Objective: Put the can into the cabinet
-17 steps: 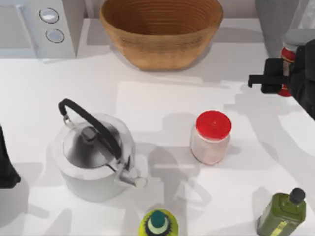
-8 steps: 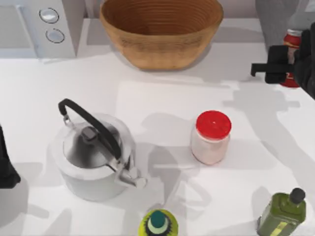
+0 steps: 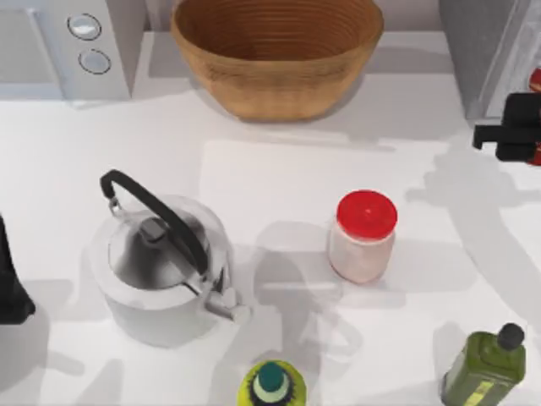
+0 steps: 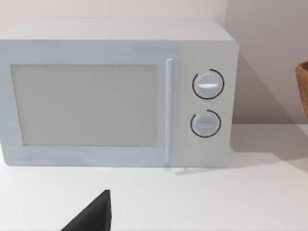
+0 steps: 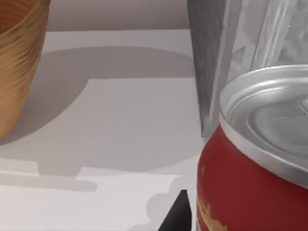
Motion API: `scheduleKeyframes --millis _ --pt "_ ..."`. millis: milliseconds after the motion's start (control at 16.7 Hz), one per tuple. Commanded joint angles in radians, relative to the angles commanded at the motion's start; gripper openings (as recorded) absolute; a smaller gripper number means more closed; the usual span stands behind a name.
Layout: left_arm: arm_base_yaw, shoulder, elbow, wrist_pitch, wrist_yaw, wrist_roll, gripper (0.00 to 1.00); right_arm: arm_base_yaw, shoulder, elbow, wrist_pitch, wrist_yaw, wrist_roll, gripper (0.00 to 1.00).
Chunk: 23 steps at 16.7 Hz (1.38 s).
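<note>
Slim red can with silver metal top [image 5: 255,159] is held upright in the right gripper just beside large grey box-like cabinet [image 3: 486,46], table's far right.

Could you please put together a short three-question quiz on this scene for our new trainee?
1. True or false: the can is close to the cabinet.
2. Which arm's gripper is at the can? A) left B) right
3. Fill in: the jar on the table has a ____ lid.

Key:
1. True; it is at the table's right edge, beside the cabinet.
2. B; the right gripper is there, while the left arm is parked at the left edge.
3. Red.
</note>
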Motion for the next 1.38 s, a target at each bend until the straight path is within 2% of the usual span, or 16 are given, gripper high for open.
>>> scheduleKeyframes --millis 180,540,780,1020,1380 --pt "0.0 0.0 0.0 0.0 0.0 0.0 1.0 -0.055 -0.232 -0.122 -0.014 -0.051 -0.031 0.0" --pt "0.0 0.0 0.0 0.0 0.0 0.0 1.0 -0.191 -0.856 -0.424 -0.047 -0.177 -0.107 0.0" --pt "0.0 0.0 0.0 0.0 0.0 0.0 1.0 -0.272 -1.137 -0.603 -0.067 -0.251 -0.153 0.0" --pt "0.0 0.0 0.0 0.0 0.0 0.0 1.0 -0.313 -1.253 -0.695 -0.077 -0.29 -0.176 0.0" --pt "0.0 0.0 0.0 0.0 0.0 0.0 1.0 -0.311 -1.251 -0.695 -0.077 -0.289 -0.174 0.0"
